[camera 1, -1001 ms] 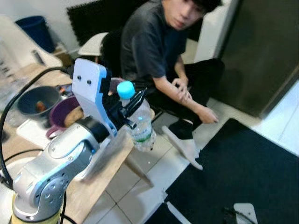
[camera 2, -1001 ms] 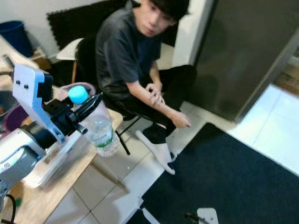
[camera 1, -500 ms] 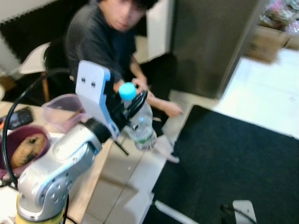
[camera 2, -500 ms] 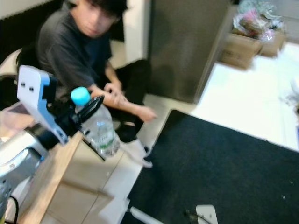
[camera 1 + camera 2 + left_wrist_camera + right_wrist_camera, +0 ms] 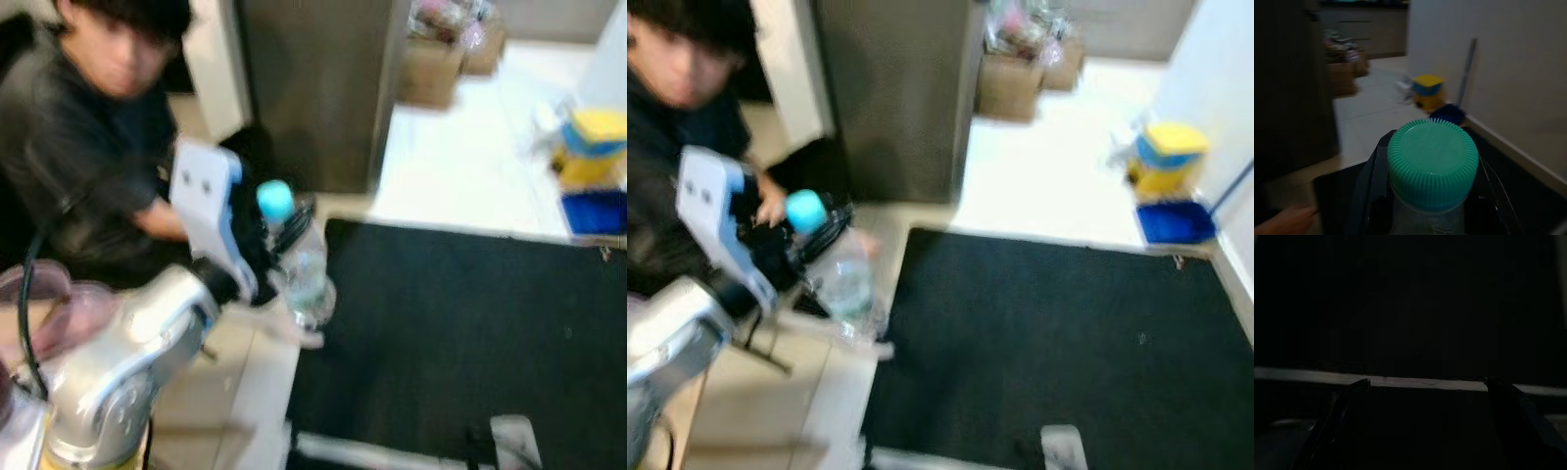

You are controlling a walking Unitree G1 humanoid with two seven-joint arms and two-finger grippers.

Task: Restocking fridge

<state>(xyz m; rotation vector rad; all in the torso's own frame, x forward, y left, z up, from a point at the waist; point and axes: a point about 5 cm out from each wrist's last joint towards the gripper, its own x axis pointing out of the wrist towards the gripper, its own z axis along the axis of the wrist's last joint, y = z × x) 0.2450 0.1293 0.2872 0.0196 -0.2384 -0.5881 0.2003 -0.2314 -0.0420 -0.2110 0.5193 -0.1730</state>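
A clear plastic water bottle with a turquoise cap hangs upright in the air left of centre, above the floor. My left gripper is shut on the bottle's neck just under the cap. In the left wrist view the cap sits between the black fingers. A tall dark grey appliance, its front shut, stands beyond the bottle. The right wrist view is very dark; my right gripper shows two fingers spread apart with nothing between them.
A seated person in a dark shirt is close on the left, hand near the bottle. A wooden table edge lies under my left arm. A black mat covers the floor ahead. Cardboard boxes and a yellow-and-blue object stand farther back.
The whole view has swung to the right: the person and table slid left, and the dark appliance and mat came toward the centre. The bottle stays held in my left gripper.
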